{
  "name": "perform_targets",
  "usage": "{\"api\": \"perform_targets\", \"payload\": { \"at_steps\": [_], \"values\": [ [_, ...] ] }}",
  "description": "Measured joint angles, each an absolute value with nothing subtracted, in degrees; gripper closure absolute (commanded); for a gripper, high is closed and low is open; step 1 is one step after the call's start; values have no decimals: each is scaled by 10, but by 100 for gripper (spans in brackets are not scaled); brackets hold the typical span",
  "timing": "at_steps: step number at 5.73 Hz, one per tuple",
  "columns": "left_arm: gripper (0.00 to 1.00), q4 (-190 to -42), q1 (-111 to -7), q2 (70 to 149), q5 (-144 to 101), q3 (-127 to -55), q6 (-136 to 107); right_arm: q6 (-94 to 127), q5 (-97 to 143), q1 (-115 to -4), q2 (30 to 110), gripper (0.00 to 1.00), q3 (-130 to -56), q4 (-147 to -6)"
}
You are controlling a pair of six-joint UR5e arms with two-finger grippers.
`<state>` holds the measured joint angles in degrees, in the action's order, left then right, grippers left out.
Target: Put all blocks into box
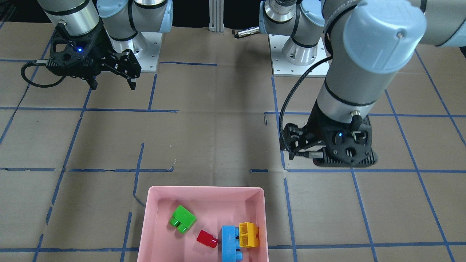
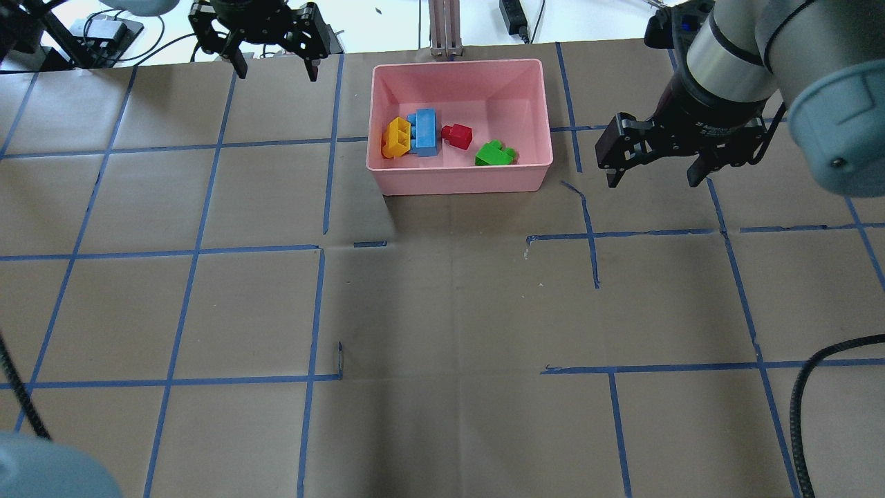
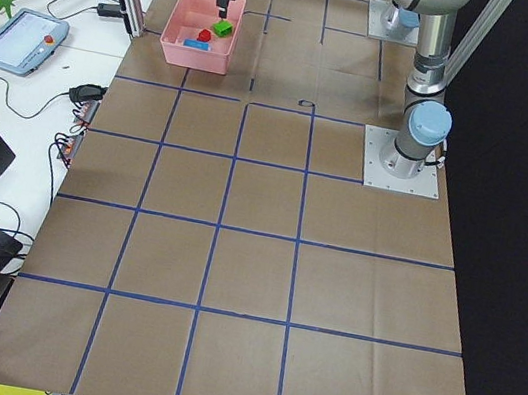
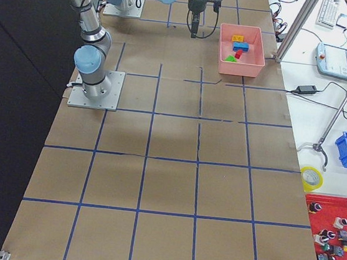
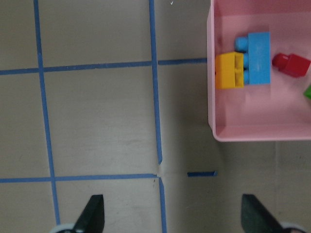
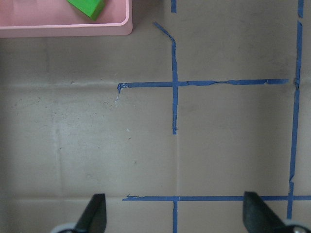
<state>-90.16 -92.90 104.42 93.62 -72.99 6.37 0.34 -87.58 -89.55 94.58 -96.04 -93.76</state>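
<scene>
The pink box (image 1: 204, 189) stands on the taped brown table and holds all the blocks: green (image 1: 182, 218), red (image 1: 206, 239), blue (image 1: 230, 243) and yellow (image 1: 249, 234), the yellow against the blue. In the overhead view the box (image 2: 460, 181) sits at the far middle. My left gripper (image 2: 276, 66) is open and empty, raised off the box's left side. My right gripper (image 2: 653, 178) is open and empty, raised off the box's right side. The left wrist view shows the box (image 5: 214, 97) with the yellow block (image 5: 229, 71). The right wrist view shows a box corner (image 6: 63, 30) and the green block (image 6: 87, 7).
Blue tape lines grid the brown paper table. The two arm base plates (image 1: 302, 54) stand at the robot's side. A metal post (image 2: 444, 28) rises just behind the box. Off the table's far edge lie cables, a tablet and a red tray (image 4: 334, 233).
</scene>
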Motion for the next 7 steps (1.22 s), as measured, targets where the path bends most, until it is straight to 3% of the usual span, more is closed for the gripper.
{"api": "perform_targets", "payload": {
  "at_steps": [2, 3, 7],
  "values": [
    [1, -890, -909, 932, 923, -861, 135, 4, -875, -900, 943, 0, -965, -936],
    [1, -879, -906, 913, 915, -883, 141, 8, -875, -901, 939, 0, -965, -935],
    [1, -867, -904, 909, 874, -881, 147, 7, -886, -903, 930, 0, -968, -937]
  ]
}}
